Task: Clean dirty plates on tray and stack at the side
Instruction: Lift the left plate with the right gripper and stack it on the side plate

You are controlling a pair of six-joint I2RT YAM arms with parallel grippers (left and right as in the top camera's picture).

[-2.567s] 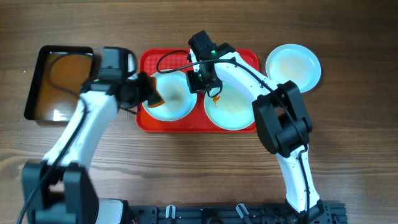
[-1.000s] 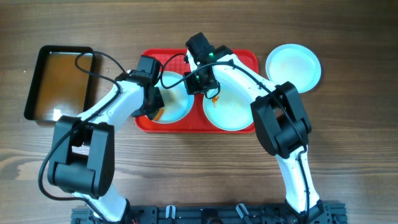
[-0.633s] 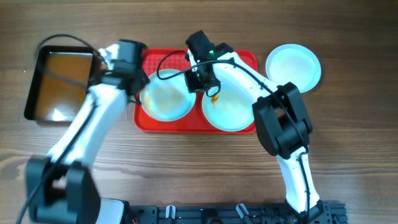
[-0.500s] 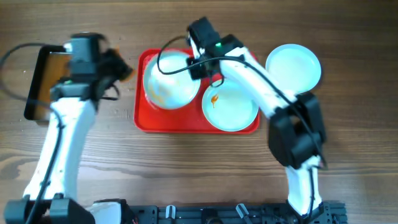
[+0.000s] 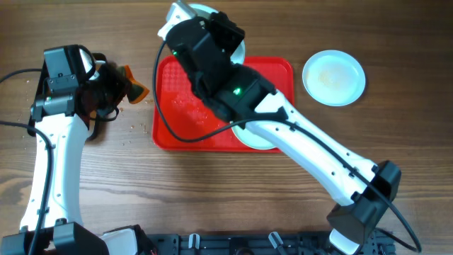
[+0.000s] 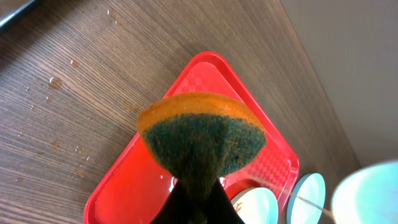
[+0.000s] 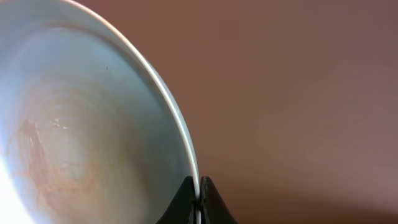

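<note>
Right gripper (image 7: 199, 186), pinched shut on the rim of a plate (image 7: 93, 124), has hoisted it clear of the tray (image 5: 177, 120), whose left half now lies bare and wet. Left gripper (image 6: 198, 186), clamping the sponge (image 6: 202, 140), has pulled back left over the worktop (image 5: 106, 198). Scrubbing looks finished, though a faint brown film shows. Stacking on the plate at far right (image 5: 333, 77) likely follows. A third plate (image 5: 246, 139) waits on the tray.

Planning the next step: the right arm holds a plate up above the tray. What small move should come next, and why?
Probably swing the right gripper rightward toward the side plate beside the tray. The lifted plate is pinched by its rim, and the sponge is held off left. A faint brown film shows inside, though.
</note>
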